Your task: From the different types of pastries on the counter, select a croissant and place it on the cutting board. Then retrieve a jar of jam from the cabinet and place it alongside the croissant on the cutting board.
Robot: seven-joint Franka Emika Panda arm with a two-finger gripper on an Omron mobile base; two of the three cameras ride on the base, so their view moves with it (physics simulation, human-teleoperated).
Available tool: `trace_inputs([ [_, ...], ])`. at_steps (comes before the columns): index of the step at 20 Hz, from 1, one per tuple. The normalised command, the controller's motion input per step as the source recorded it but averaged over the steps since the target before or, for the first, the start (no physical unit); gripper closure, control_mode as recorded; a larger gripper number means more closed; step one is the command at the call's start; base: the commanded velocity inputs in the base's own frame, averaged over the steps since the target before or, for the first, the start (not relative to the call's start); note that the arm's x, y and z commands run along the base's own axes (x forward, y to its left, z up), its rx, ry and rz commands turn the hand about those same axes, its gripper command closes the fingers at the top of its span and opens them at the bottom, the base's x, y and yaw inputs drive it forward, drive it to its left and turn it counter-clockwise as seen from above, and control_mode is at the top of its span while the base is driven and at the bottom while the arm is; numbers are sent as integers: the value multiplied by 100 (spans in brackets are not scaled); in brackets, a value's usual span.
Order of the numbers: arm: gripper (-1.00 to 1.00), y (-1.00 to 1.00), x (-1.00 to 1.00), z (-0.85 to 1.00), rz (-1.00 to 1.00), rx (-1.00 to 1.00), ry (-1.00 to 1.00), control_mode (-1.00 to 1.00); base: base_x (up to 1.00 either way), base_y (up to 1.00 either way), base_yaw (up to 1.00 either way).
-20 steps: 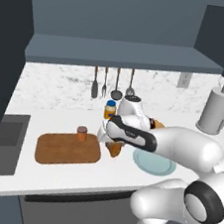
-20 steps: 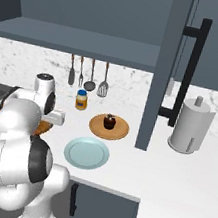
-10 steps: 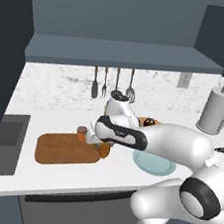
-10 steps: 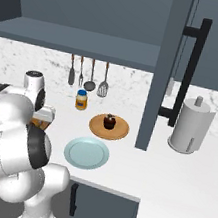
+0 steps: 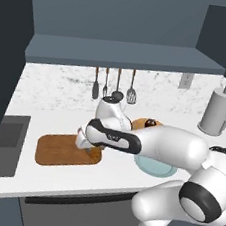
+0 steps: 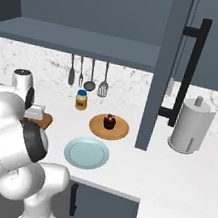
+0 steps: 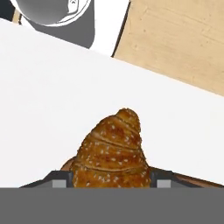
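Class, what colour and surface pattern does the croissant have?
Golden-brown croissant, ridged and speckled with pale flecks; clearest in the hand view.

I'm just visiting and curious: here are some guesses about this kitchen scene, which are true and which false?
1. The gripper holds a croissant between its fingers. True.
2. The muffin sits on the pale blue plate. False: it sits on the round tan plate; the blue plate has nothing on it.
3. A yellow jar with a blue label stands on the counter below the hanging utensils. True.
4. The paper towel roll lies on its side. False: it stands upright.
5. The hand is over the right end of the cutting board. True, in the left base view.
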Motion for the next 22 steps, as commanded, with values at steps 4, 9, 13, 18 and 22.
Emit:
trace_inputs([
  [4, 100, 51, 0, 1, 10, 0, 1, -100, 0, 0, 0],
  [9, 100, 68, 0, 0, 11, 0, 0, -100, 0, 0, 0],
  [13, 100, 65, 0, 0, 11, 0, 0, -100, 0, 0, 0],
  [18, 100, 55, 19, 0, 11, 0, 0, -100, 0, 0, 0],
  [22, 100, 48, 25, 0, 10, 0, 0, -100, 0, 0, 0],
])
